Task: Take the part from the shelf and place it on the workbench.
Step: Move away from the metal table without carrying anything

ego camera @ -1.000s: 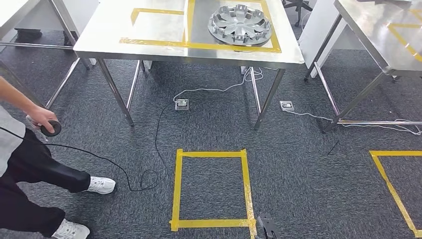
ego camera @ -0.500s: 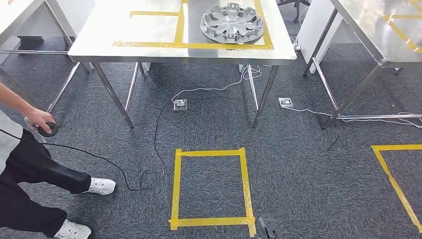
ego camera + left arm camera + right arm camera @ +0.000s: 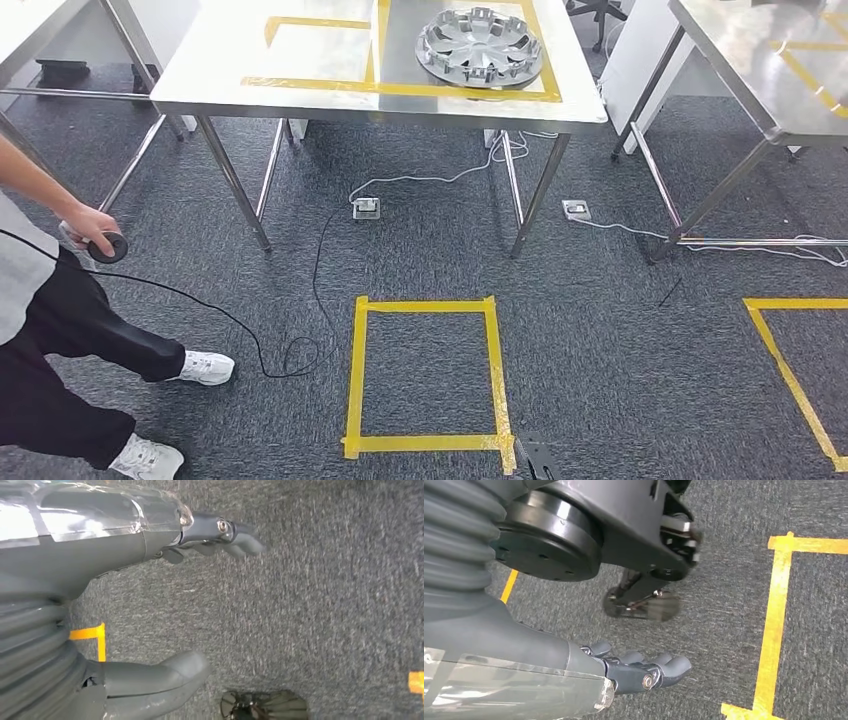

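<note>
The part (image 3: 479, 47) lies on the surface (image 3: 300, 60), inside yellow tape, well ahead of both hands. The left hand (image 3: 150, 605) and right hand (image 3: 624, 665) hang released over open carpet (image 3: 600, 330).

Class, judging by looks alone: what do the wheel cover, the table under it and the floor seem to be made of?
Wheel cover: silver-grey, probably painted plastic or metal; dull sheen, moulded ribs. Table: likely stainless steel; bright brushed reflections. Floor: dark speckled carpet; fuzzy, matte weave.

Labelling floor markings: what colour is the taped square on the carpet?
Yellow; the taped square shows best in the head view.
</note>
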`<state>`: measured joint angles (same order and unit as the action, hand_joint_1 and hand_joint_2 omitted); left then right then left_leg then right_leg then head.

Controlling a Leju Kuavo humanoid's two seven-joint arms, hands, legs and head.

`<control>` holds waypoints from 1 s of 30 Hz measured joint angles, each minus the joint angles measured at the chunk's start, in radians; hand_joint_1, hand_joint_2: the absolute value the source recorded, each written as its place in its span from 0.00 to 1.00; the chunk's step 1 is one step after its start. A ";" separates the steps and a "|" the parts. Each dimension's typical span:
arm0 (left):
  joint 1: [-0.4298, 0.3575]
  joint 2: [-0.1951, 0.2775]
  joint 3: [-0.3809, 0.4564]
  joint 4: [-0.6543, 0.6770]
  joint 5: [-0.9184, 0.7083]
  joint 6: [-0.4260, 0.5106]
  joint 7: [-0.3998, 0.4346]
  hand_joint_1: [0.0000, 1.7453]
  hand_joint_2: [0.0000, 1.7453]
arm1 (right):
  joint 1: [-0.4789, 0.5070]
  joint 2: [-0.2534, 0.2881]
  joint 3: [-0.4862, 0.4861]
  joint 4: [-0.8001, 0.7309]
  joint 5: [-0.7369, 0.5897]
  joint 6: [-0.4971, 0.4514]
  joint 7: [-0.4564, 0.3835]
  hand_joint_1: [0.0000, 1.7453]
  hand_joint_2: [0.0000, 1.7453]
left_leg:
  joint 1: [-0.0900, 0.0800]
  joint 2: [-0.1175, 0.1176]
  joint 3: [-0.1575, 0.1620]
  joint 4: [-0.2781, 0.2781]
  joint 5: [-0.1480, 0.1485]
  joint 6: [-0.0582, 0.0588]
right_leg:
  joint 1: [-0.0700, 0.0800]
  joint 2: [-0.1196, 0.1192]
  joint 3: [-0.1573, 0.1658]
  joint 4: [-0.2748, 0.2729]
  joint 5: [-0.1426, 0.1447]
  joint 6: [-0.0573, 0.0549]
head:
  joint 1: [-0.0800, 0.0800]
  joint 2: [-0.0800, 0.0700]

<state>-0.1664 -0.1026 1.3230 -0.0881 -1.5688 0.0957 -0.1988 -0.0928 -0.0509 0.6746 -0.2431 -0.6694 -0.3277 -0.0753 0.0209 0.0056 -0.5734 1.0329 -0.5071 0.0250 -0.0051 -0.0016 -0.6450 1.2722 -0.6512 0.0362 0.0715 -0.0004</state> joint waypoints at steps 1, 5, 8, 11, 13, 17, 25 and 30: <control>0.000 0.000 0.000 0.000 0.000 0.000 0.001 0.00 1.00 | 0.001 0.000 0.001 0.001 -0.004 0.001 -0.004 0.00 0.00 | 0.000 0.000 -0.001 0.000 0.000 0.000 | -0.002 0.000 -0.001 0.005 0.010 0.000 | 0.004 0.000; -0.002 -0.001 0.000 0.000 0.000 0.000 0.002 0.00 1.00 | 0.001 0.001 0.004 0.001 -0.011 0.003 -0.009 0.00 0.00 | -0.001 -0.001 0.001 0.000 0.003 -0.008 | -0.001 0.001 0.108 -0.223 0.128 -0.014 | 0.018 0.000; -0.002 -0.001 0.000 0.000 0.000 0.000 0.002 0.00 1.00 | 0.001 0.001 0.009 0.002 -0.011 0.003 -0.009 0.00 0.00 | -0.001 -0.001 -0.006 -0.003 0.011 -0.027 | 0.005 0.002 0.126 -0.275 0.134 -0.028 | 0.018 0.000; -0.002 0.000 0.000 0.000 0.000 0.000 0.002 0.00 1.00 | 0.001 0.002 0.012 0.004 -0.011 0.003 -0.009 0.00 0.00 | 0.001 -0.002 -0.019 0.024 -0.014 -0.041 | 0.003 -0.003 0.130 -0.295 0.149 -0.047 | 0.008 0.000; -0.002 0.000 0.000 0.000 0.000 0.000 0.002 0.00 1.00 | 0.000 0.002 0.012 0.005 -0.012 0.003 -0.009 0.00 0.00 | 0.001 -0.005 -0.064 0.125 -0.076 -0.044 | 0.004 -0.006 0.129 -0.301 0.156 -0.055 | -0.010 0.000; 0.001 0.000 0.000 0.000 0.000 0.000 0.004 0.00 1.00 | 0.002 0.002 0.012 0.007 -0.022 0.004 -0.008 0.00 0.00 | -0.002 -0.006 -0.108 0.234 -0.097 -0.043 | 0.014 -0.008 0.125 -0.293 0.154 -0.059 | -0.031 0.000; 0.000 -0.001 0.000 0.000 -0.001 0.000 0.002 0.00 1.00 | -0.001 0.002 0.013 0.009 -0.038 0.009 -0.008 0.00 0.00 | -0.007 -0.005 0.005 0.005 -0.006 -0.009 | 0.017 -0.003 0.111 -0.262 0.133 -0.028 | -0.029 0.000; 0.000 0.000 0.000 0.000 -0.001 0.000 0.002 0.00 1.00 | -0.001 0.003 0.014 0.010 -0.044 0.012 -0.008 0.00 0.00 | -0.003 0.000 -0.001 0.001 -0.001 0.002 | 0.001 -0.001 0.005 -0.017 0.004 0.001 | -0.006 0.000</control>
<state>-0.1663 -0.1026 1.3230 -0.0883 -1.5694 0.0958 -0.1972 -0.0936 -0.0478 0.6886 -0.2329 -0.7136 -0.3159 -0.0832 0.0182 0.0059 -0.5740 1.0343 -0.5079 0.0266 -0.0046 -0.0022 -0.6400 1.2550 -0.6475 0.0377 0.0651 -0.0004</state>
